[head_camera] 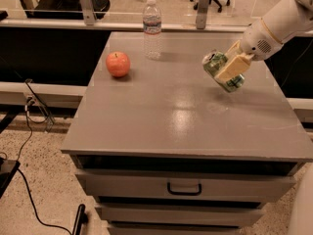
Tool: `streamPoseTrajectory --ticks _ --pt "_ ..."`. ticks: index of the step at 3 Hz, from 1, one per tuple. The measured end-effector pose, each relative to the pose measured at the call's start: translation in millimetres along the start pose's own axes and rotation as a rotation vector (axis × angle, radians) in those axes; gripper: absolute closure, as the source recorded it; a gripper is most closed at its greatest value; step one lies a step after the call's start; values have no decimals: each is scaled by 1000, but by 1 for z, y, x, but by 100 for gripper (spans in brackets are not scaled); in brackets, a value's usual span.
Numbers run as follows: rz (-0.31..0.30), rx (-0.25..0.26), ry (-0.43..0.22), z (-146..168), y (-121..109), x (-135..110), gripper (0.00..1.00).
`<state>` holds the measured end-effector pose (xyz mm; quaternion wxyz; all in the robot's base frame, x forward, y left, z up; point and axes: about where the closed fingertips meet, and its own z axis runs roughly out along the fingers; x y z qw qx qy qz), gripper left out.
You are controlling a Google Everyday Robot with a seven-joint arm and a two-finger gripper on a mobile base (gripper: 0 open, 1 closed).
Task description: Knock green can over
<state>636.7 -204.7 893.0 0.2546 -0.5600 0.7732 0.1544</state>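
The green can (pixel 220 68) is at the right side of the grey cabinet top (pixel 166 111). It is tilted hard to the left, its silver top pointing up and left, its base near the surface. My gripper (pixel 230 67) reaches in from the upper right on a white arm. Its pale fingers (pixel 231 67) lie across the can's body and are opening.
A red apple (pixel 118 63) sits at the left of the cabinet top. A clear plastic water bottle (pixel 152 28) stands upright at the back middle. Drawers with a handle (pixel 184 188) are below the front edge. Cables lie on the floor at the left.
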Motion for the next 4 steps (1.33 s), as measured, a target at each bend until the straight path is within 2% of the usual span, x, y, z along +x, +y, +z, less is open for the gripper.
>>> streamPoseTrajectory --ticks 2,3,4 --pt "-31 -77 109 12 33 0 17" --pt "-31 -75 108 16 32 -1 0" --pt "-31 -75 108 16 32 -1 0"
